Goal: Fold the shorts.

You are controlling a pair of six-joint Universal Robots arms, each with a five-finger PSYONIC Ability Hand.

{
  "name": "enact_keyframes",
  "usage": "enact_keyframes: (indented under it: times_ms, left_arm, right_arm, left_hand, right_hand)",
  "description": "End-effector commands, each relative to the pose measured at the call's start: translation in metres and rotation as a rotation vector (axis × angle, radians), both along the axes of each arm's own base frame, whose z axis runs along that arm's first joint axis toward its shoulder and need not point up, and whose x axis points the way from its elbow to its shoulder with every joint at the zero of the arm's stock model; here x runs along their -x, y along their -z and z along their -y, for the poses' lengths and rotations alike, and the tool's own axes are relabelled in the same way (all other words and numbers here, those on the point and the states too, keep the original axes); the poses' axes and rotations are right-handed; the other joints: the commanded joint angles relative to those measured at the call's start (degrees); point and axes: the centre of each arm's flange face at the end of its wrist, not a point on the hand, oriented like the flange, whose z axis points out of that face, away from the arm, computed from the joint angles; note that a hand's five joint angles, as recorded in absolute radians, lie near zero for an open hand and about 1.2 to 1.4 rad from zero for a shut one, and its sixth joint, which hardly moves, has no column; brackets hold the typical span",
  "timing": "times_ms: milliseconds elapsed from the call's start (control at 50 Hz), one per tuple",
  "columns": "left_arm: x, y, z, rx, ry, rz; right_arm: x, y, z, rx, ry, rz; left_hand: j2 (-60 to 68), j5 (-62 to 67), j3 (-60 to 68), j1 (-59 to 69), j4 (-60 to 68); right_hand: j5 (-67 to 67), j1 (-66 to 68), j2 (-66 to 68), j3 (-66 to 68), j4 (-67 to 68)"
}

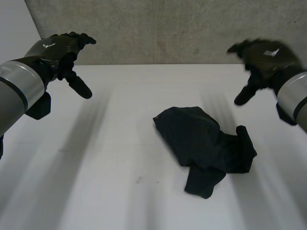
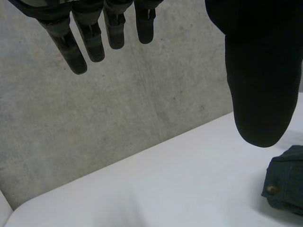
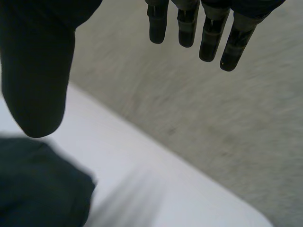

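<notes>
Dark shorts [image 1: 204, 146] lie crumpled on the white table [image 1: 120, 158], right of its middle. A corner of the shorts [image 2: 285, 182] with a small rivet sits past the left thumb in the left wrist view. The shorts [image 3: 40, 187] also lie below the right thumb in the right wrist view. My left hand [image 1: 62, 50] hovers high above the table's far left, fingers straight, holding nothing. My right hand [image 1: 261, 60] hangs above the far right, beyond the shorts, fingers spread and empty. The left hand [image 2: 258, 71] and the right hand [image 3: 38, 66] each show a thumb set apart from the fingers.
A grey concrete wall [image 1: 168, 28] runs behind the table's far edge. Bare white tabletop stretches to the left of the shorts and in front of them.
</notes>
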Motion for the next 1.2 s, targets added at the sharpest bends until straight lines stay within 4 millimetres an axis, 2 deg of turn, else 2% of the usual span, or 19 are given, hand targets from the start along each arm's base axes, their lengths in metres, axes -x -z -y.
enact_keyframes:
  times_ms: [20, 100, 200, 240, 320, 340, 380, 460, 480, 620, 640, 720, 760, 840, 920, 940, 1020, 1100, 1200]
  left_arm:
    - [0.001, 0.005, 0.004, -0.008, 0.001, 0.003]
    - [0.002, 0.004, 0.005, 0.001, -0.001, -0.002]
    - [0.002, 0.005, 0.005, 0.006, -0.001, -0.002]
    - [0.002, 0.006, 0.006, 0.003, 0.000, -0.002]
    - [0.003, 0.006, 0.006, 0.002, 0.001, -0.001]
    - [0.003, 0.006, 0.006, 0.003, 0.002, -0.001]
    - [0.003, 0.004, 0.006, 0.008, 0.002, -0.003]
    - [0.003, 0.000, 0.006, 0.021, 0.002, -0.007]
    - [0.003, -0.001, 0.005, 0.024, 0.002, -0.008]
    - [0.000, -0.009, 0.007, 0.046, -0.007, -0.019]
    - [0.000, -0.011, 0.007, 0.051, -0.009, -0.022]
    - [-0.003, -0.022, 0.006, 0.084, -0.017, -0.037]
    - [-0.006, -0.027, 0.006, 0.099, -0.029, -0.043]
    - [-0.012, -0.033, 0.007, 0.117, -0.044, -0.050]
    - [-0.017, -0.035, 0.009, 0.123, -0.061, -0.052]
    - [-0.017, -0.035, 0.010, 0.123, -0.064, -0.052]
    - [-0.019, -0.035, 0.012, 0.122, -0.069, -0.051]
    - [-0.019, -0.034, 0.013, 0.121, -0.070, -0.049]
    - [-0.020, -0.030, 0.016, 0.110, -0.075, -0.042]
  right_arm:
    - [-0.030, 0.054, -0.023, -0.163, -0.239, -0.323]
    - [-0.044, 0.079, -0.032, -0.226, -0.316, -0.353]
    - [-0.055, 0.120, -0.017, -0.265, -0.327, -0.382]
    - [-0.057, 0.128, -0.014, -0.263, -0.328, -0.383]
    - [-0.064, 0.133, -0.005, -0.199, -0.330, -0.366]
    - [-0.070, 0.129, -0.003, -0.156, -0.338, -0.352]
    - [-0.076, 0.122, -0.005, -0.118, -0.352, -0.338]
    - [-0.100, 0.087, -0.019, 0.002, -0.402, -0.289]
    - [-0.108, 0.065, -0.025, 0.067, -0.413, -0.255]
    - [-0.128, -0.012, -0.037, 0.240, -0.408, -0.012]
    - [-0.129, -0.030, -0.037, 0.270, -0.371, 0.067]
    - [-0.131, -0.058, -0.039, 0.317, -0.240, 0.192]
    - [-0.136, -0.060, -0.042, 0.319, -0.207, 0.210]
    - [-0.153, -0.040, -0.047, 0.266, -0.196, 0.218]
    - [-0.172, -0.009, -0.057, 0.176, -0.243, 0.219]
    - [-0.180, 0.009, -0.061, 0.133, -0.262, 0.205]
    - [-0.190, 0.050, -0.078, 0.016, -0.302, 0.129]
    - [-0.187, 0.078, -0.097, -0.087, -0.326, 0.036]
    - [-0.172, 0.098, -0.113, -0.242, -0.337, -0.020]
  left_hand:
    - [-1.0, -2.8, -2.4, -0.1, -1.9]
    - [-1.0, -2.8, -2.4, -0.1, -1.9]
    - [-1.0, -2.8, -2.4, -0.1, -1.9]
    - [-1.0, -2.8, -2.4, -0.1, -1.9]
    - [-1.0, -2.8, -2.4, -0.1, -1.9]
    - [-1.0, -2.8, -2.4, -0.1, -1.9]
    - [-1.0, -2.8, -2.4, -0.1, -1.9]
    - [-1.0, -2.8, -2.4, -0.1, -1.9]
    - [-1.0, -2.8, -2.4, -0.1, -1.9]
    - [-1.0, -2.8, -2.4, -0.1, -1.9]
    - [-1.0, -2.8, -2.4, -0.1, -1.9]
    - [-1.0, -2.8, -2.4, -0.1, -1.9]
    - [-1.0, -2.8, -2.4, -0.1, -1.9]
    - [-1.0, -2.8, -2.4, -0.1, -1.9]
    - [-1.0, -2.8, -2.4, -0.1, -1.9]
    - [-1.0, -2.8, -2.4, -0.1, -1.9]
    - [-1.0, -2.8, -2.4, -0.1, -1.9]
    - [-1.0, -2.8, -2.4, -0.1, -1.9]
    - [-1.0, -2.8, -2.4, -0.1, -1.9]
  right_hand:
    - [-3.0, 0.6, -2.4, -2.3, -3.5]
    - [-3.0, 0.6, -2.4, -2.3, -3.5]
    - [-3.0, 0.6, -2.4, -2.3, -3.5]
    - [-3.0, 0.6, -2.4, -2.3, -3.5]
    - [58.1, 61.7, 58.8, 58.9, 57.7]
    - [66.9, 70.5, 67.5, 67.6, 66.4]
    - [67.0, 70.6, 67.6, 67.7, 66.5]
    - [67.0, 70.6, 67.6, 67.7, 66.5]
    - [67.0, 70.6, 67.6, 67.7, 66.5]
    - [67.0, 70.6, 67.6, 67.7, 66.5]
    - [67.0, 70.6, 67.6, 67.7, 66.5]
    - [67.0, 70.6, 67.6, 67.7, 66.5]
    - [67.0, 70.6, 67.6, 67.7, 66.5]
    - [67.0, 70.6, 67.6, 67.7, 66.5]
    - [67.0, 70.6, 67.6, 67.7, 66.5]
    - [67.0, 70.6, 67.6, 67.7, 66.5]
    - [67.0, 70.6, 67.6, 67.7, 66.5]
    - [67.0, 70.6, 67.6, 67.7, 66.5]
    - [67.0, 70.6, 67.6, 67.7, 66.5]
